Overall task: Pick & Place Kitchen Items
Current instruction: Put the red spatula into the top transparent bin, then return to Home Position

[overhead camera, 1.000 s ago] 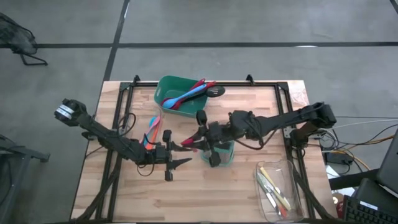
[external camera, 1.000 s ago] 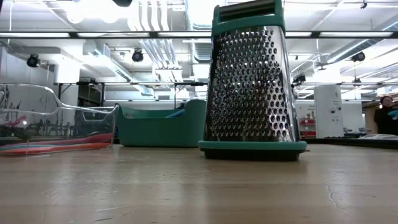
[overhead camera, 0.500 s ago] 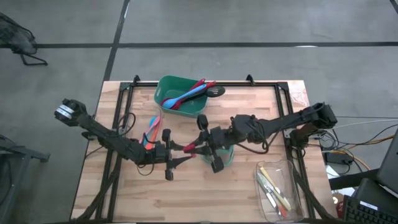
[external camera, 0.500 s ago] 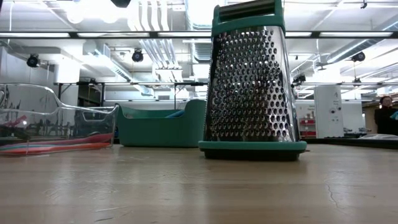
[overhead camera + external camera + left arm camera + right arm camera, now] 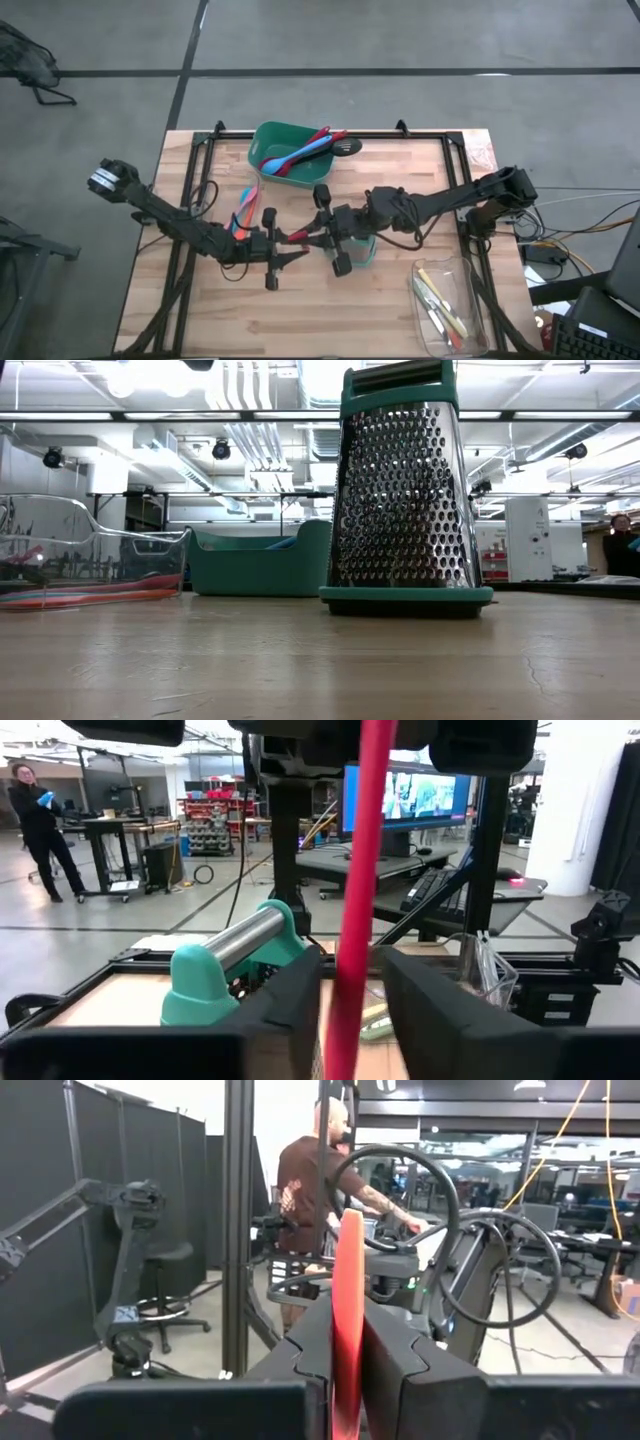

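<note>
At the desk's near right corner lies a clear tray (image 5: 447,305) holding pale-handled tools (image 5: 437,303). Around mid-desk the two arms meet over a red utensil (image 5: 297,236): a handover appears to be the step in hand. The right gripper (image 5: 318,238) has its jaws clamped tight on the thin red piece, which stands edge-on between its fingers (image 5: 395,1370) in the right wrist view. The left gripper (image 5: 283,247) has its jaws set around the red handle (image 5: 355,920) with a gap on each side, narrowing but not yet touching, as the left wrist view shows. Just beside the right gripper stands a teal box grater (image 5: 405,490), upright. Toward the left edge, another clear tray (image 5: 95,555) holds small coloured spatulas (image 5: 244,210). At the far edge sits a green tub (image 5: 278,145) with red and blue spoons (image 5: 305,150) and a black slotted spoon (image 5: 346,147) leaning out.

Next, by my reading, the left jaws must close fully on the handle before the right lets go.
</note>
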`<state>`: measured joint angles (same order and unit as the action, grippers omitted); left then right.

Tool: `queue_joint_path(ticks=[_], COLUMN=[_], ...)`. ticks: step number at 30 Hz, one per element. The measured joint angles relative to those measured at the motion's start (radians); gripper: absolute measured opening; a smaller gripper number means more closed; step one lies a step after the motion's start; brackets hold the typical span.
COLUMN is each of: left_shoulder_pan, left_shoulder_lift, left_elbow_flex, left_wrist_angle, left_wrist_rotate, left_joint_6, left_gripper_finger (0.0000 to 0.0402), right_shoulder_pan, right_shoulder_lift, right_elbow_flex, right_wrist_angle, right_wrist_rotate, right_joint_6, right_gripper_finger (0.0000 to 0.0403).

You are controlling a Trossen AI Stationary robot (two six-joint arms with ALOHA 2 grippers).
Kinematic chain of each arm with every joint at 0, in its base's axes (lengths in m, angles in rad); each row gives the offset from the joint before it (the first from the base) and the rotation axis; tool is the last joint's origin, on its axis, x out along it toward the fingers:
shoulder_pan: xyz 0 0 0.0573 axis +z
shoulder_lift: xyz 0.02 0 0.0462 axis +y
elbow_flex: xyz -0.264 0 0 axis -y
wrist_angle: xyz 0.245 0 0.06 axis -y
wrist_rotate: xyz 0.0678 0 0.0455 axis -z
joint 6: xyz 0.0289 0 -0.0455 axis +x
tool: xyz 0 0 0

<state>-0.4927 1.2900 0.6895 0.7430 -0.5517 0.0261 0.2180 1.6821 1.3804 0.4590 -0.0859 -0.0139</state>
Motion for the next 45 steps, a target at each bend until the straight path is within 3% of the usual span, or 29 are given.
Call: queue_joint_path(ticks=[5,11,18,23,25,32,37,40,45], left_shoulder_pan=[0.000,-0.005,-0.027,-0.036,-0.037,-0.040,-0.039,-0.039,-0.039], left_shoulder_lift=[0.000,-0.024,-0.182,-0.351,-0.416,-0.573,-0.584,-0.576,-0.573], left_elbow_flex=[-0.001,-0.001,0.000,0.026,0.047,0.137,0.111,0.068,0.014], left_wrist_angle=[-0.015,-0.074,-0.396,-0.763,-0.942,-1.658,-2.086,-2.160,-2.018], left_wrist_rotate=[0.002,-0.007,-0.065,-0.056,-0.112,-0.200,-0.102,-0.060,-0.011], left_joint_6=[0.022,0.001,-0.211,-0.452,-0.558,-1.076,-1.500,-1.632,-1.611], left_gripper_finger=[0.0031,0.0028,0.0028,0.0028,0.0028,0.0028,0.0035,0.0053,0.0085], right_shoulder_pan=[0.000,0.000,-0.002,-0.003,-0.002,0.004,0.007,0.006,0.003], right_shoulder_lift=[0.000,-0.014,-0.114,-0.160,-0.172,-0.164,-0.164,-0.164,-0.164], right_elbow_flex=[0.000,0.000,0.002,0.000,0.000,-0.003,-0.003,-0.003,-0.003], right_wrist_angle=[-0.007,-0.066,-0.263,-0.420,-0.472,-0.568,-0.593,-0.604,-0.611], right_wrist_rotate=[0.004,0.003,0.018,0.027,0.026,0.033,0.031,0.031,0.037], right_joint_6=[-0.001,0.052,0.064,0.059,0.067,0.086,0.085,0.086,0.109], right_gripper_finger=[0.0022,0.0048,0.0119,0.0168,0.0183,0.0214,0.0224,0.0229,0.0239])
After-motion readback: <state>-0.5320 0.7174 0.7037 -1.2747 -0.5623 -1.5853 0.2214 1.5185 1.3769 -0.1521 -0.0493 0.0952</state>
